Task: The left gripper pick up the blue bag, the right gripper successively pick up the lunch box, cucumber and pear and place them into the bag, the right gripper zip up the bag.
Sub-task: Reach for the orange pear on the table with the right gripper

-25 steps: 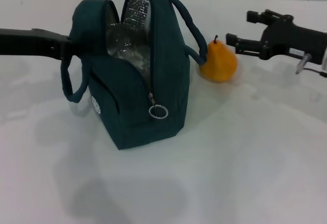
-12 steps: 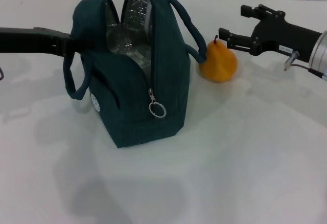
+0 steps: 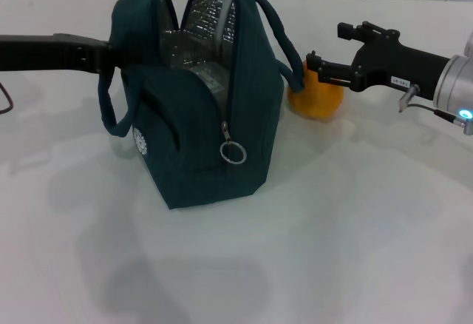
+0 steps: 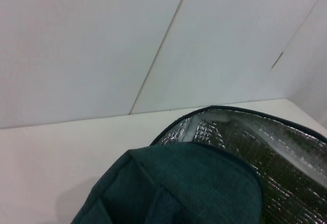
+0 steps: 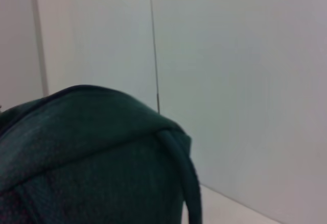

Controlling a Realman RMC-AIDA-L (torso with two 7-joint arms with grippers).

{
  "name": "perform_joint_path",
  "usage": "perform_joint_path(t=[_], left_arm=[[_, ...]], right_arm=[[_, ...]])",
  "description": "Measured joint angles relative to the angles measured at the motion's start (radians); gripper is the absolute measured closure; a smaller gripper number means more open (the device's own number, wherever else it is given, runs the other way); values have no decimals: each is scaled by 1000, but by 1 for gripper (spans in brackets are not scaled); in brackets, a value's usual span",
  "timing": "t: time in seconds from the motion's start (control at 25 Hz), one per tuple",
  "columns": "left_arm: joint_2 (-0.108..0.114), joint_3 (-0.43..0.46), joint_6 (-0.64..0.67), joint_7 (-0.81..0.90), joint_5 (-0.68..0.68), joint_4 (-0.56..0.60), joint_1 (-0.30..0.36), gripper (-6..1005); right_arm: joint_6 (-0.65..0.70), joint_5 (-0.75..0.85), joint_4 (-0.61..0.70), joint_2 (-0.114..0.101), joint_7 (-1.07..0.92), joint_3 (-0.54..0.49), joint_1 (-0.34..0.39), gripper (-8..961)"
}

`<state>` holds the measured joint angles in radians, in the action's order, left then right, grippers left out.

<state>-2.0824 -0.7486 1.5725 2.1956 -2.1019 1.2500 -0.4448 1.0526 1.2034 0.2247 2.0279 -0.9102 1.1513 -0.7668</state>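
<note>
The blue bag (image 3: 199, 95) stands unzipped with its foil-lined mouth open upward, while its right loop handle (image 3: 277, 35) arches just beside the pear (image 3: 314, 96), crowding the right claw (image 3: 325, 50), whose spread fingers are empty.

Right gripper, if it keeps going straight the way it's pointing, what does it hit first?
Probably the pear: the right gripper, jaws open, is already near its top. Beyond it stands the blue bag, though depth is uncertain.

Even bright light, soft shadows (slight blur)
</note>
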Motion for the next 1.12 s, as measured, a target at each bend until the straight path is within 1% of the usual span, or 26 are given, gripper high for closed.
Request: perform_joint_path(t=[0.2, 0.36, 0.52, 1.12], left_arm=[[0, 0, -3, -1, 5, 0, -3, 963], [1, 0, -9, -1, 5, -13, -13, 963], [3, 0, -9, -1, 6, -33, -25, 963], [5, 0, -22, 0, 7, -38, -26, 962]], right_arm=[[-4, -11, -15, 0, 0, 3, -13, 189], [-21, -20, -62, 0, 8, 5, -55, 199], [-43, -27, -67, 0, 7, 38, -74, 209], [-68, -29, -68, 0, 9, 80, -84, 246]])
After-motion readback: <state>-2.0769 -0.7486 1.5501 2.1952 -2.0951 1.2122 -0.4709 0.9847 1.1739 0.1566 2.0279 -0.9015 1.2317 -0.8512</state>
